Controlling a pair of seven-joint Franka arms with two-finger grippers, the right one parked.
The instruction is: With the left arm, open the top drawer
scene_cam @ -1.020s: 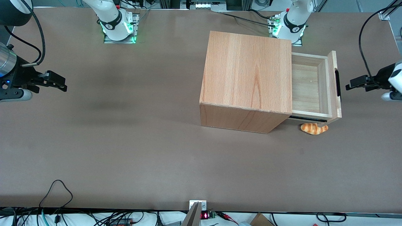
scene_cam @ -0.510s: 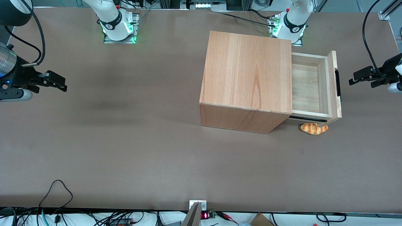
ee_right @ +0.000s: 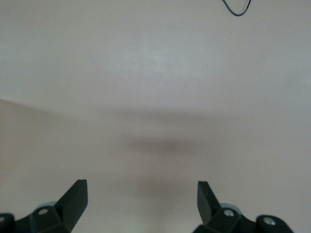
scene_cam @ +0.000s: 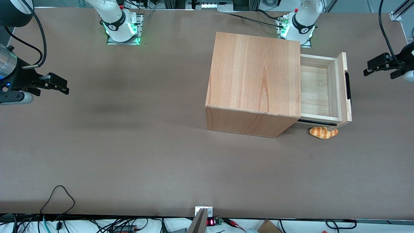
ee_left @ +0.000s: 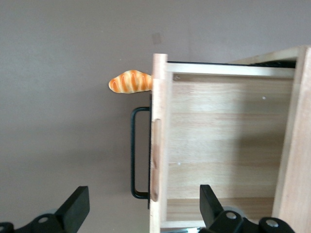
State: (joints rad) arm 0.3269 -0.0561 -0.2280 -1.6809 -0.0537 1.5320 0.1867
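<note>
Brown table [scene_cam: 129, 155]: top drawer [scene_cam: 318, 87] stands pulled out of cabinet [scene_cam: 255, 81] (task appears done). Gripper [scene_cam: 381, 66], fingers spread and empty, hangs apart from the drawer's handle [scene_cam: 347, 85].

Even overhead light, soft shadows, sharp focus, no glare

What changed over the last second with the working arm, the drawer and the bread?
The left arm's gripper, open and holding nothing, drew away from the black handle toward the working arm's end of the table, also drifting farther from the front camera. The top drawer stayed pulled out of the cabinet by the same amount, and the toy croissant kept its place on the table below the drawer's front panel.
</note>
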